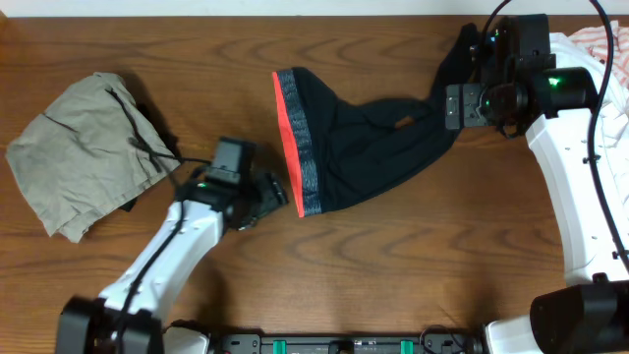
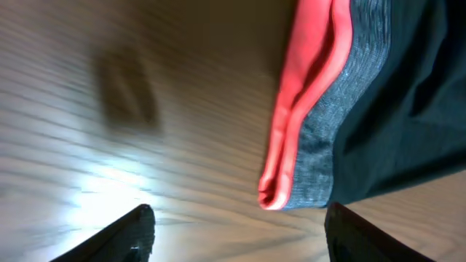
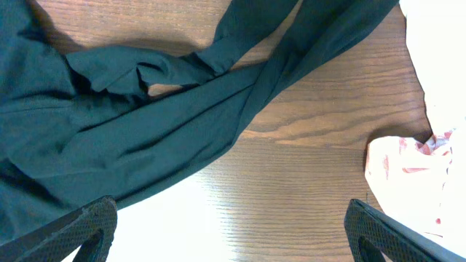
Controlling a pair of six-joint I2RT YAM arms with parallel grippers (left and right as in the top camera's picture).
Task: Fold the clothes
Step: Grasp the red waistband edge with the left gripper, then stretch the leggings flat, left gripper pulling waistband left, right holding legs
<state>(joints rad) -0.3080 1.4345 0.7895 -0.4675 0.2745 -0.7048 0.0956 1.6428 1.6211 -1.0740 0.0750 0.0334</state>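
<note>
Leggings (image 1: 369, 147): we see the black pair lying mid-tabletop (image 1: 413, 285), its legs trailing toward 2 o'clock and crossing
Waistband (image 1: 298, 147): grey with a red edge, at the 9 o'clock end of the pair
Left jaws: spread apart, pinching nothing, just off the waistband's 6 o'clock corner
Right jaws: we find them spread wide above the crossed legs, gripping nothing
Khaki garment (image 1: 84, 152): crumpled at 9 o'clock, well apart from the pair
White and red cloth (image 1: 590, 44): at the 2 o'clock corner
</note>
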